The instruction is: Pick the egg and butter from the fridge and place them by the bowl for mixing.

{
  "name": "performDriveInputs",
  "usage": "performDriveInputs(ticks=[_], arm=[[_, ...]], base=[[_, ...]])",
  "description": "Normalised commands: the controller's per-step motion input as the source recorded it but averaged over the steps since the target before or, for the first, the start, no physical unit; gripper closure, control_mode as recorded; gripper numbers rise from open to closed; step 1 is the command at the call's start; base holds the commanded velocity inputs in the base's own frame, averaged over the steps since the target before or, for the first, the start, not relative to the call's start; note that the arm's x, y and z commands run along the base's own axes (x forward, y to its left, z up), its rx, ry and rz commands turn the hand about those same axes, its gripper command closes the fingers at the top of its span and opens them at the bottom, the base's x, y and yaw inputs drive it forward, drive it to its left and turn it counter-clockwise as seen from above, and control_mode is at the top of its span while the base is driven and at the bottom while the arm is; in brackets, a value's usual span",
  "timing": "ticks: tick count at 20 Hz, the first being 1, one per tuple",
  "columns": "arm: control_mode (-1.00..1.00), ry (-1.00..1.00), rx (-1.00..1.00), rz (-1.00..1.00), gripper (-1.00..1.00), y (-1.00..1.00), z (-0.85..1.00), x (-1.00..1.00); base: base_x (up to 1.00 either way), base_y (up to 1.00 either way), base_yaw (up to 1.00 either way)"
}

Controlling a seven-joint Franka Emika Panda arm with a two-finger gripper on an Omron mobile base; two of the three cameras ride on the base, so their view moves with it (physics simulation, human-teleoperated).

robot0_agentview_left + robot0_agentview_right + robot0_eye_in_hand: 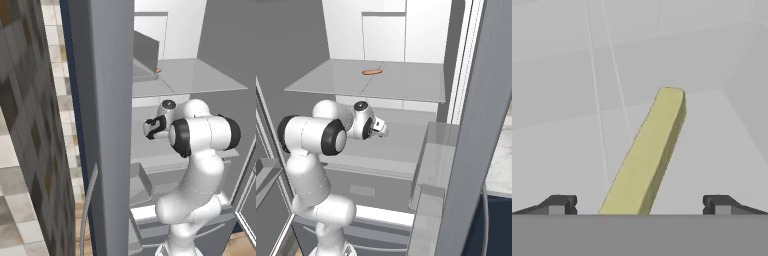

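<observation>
A: Where is the robot's hand (639, 205), and what is it doing?

B: It reaches into the open fridge (386, 40) at the middle shelf (401, 137). In the hand view its two fingertips (559, 204) stand wide apart with nothing between them touching; the butter (647, 155), a yellow-olive stick, lies flat on the shelf and runs away from the hand, its near end between the tips. The wide spread likely leaves room to straddle the stick before closing.

A: What do the base views add?

B: They show the white arm (200, 165) bent at the elbow, hand (378, 128) pointed inward. The right base view also shows a brownish-orange lump (372, 72) on the upper shelf (406, 82), well apart from the hand. The butter itself shows in the hand view.
</observation>
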Motion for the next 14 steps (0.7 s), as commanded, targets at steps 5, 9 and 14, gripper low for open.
performDriveInputs(ticks=[5, 9, 14], arm=[[-1.00, -0.01, 0.00, 0.00, -1.00, 0.00, 0.01, 0.19], [-1.00, 0.00, -0.01, 0.00, -1.00, 0.00, -0.16, 0.24], [-1.00, 0.00, -0.08, 0.00, 1.00, 0.03, -0.86, 0.00]], base=[[0.00, 0.00, 0.00], [0.00, 0.00, 0.00], [0.00, 0.00, 0.00]])
